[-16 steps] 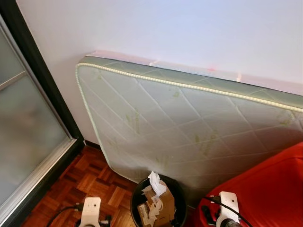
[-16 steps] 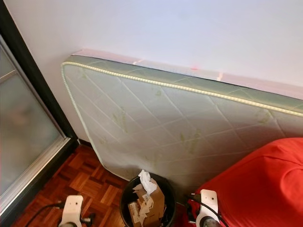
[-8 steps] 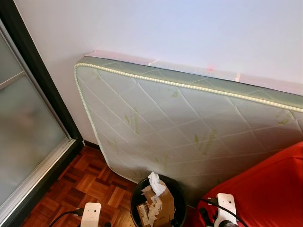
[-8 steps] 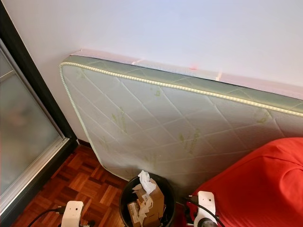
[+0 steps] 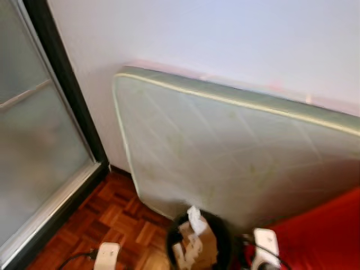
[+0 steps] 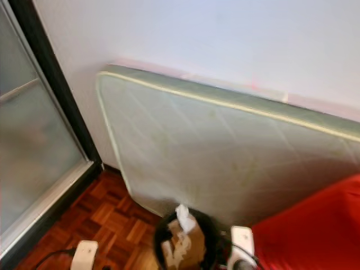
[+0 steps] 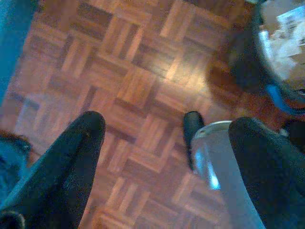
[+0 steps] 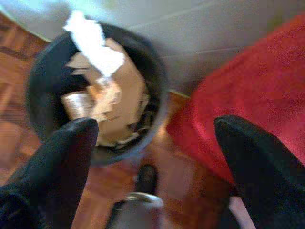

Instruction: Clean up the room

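Observation:
A black round waste bin [image 5: 220, 243] stands on the parquet floor at the foot of a mattress. It holds torn cardboard and crumpled white paper [image 5: 194, 218]. The right wrist view looks down on the bin [image 8: 40, 81] with its paper [image 8: 90, 43]. My right gripper [image 8: 155, 125] hangs open above the bin's edge, nothing between its fingers. My left gripper [image 7: 167, 124] is open over bare parquet to the left of the bin [image 7: 240, 62]. Both white wrists [image 5: 107, 256] show at the bottom of the head views, which are blurred.
A pale green quilted mattress [image 5: 236, 157] leans on the white wall. A red soft seat [image 5: 323, 230] lies to the right of the bin. A frosted glass sliding door [image 5: 34, 146] with a dark frame bounds the left. Parquet floor [image 5: 121, 216] lies between door and bin.
The room has slid to the right and blurred, so the camera has turned left. The bin and the mattress keep their places relative to each other, but have shifted right relative to both arms.

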Tool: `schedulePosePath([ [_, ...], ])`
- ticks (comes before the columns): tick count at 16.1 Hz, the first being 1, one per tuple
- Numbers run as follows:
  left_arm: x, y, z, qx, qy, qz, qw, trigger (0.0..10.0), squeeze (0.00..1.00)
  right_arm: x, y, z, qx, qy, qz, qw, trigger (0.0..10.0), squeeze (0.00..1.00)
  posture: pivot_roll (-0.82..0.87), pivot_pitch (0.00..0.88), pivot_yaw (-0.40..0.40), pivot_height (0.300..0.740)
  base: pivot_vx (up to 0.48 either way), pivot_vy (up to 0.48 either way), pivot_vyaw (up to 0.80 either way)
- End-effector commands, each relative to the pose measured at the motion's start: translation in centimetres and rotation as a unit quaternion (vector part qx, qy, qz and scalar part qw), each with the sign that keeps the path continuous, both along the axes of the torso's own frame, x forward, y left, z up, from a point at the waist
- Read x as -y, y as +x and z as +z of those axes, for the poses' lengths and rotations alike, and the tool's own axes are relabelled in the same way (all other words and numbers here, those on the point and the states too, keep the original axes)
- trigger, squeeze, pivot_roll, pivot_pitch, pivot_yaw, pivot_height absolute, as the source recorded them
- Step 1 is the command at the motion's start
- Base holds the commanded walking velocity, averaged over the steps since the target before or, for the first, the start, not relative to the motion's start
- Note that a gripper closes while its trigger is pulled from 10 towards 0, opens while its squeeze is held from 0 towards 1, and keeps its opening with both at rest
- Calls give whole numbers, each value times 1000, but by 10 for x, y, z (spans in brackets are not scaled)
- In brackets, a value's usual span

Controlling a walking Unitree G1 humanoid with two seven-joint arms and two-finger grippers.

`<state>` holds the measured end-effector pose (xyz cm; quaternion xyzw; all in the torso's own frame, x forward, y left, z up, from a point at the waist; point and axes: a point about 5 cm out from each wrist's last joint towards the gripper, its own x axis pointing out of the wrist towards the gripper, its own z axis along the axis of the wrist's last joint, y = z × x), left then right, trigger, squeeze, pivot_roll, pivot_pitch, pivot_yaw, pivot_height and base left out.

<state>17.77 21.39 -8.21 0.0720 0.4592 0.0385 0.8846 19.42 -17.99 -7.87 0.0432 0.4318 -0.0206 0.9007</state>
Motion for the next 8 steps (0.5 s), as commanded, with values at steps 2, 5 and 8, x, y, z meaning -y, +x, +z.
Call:
schedulePosePath([
  [2, 6, 0, -1, -7, -4, -7, 1000, 10000, 0, 10, -4, -1, -10, -11, -7, 1000, 10000, 0, -19, 0, -22, 740, 0, 240, 0],
  [5, 5, 0, -1, -7, -3, -7, 1000, 10000, 0, 9, -4, -1, -9, -11, -9, 1000, 10000, 0, -19, 0, -20, 740, 0, 480, 0],
  [8, 5, 0, -1, -6, -1, -12, 1000, 10000, 0, 9, -4, -1, -10, -10, -10, 1000, 10000, 0, -22, 0, -18, 740, 0, 160, 0],
])
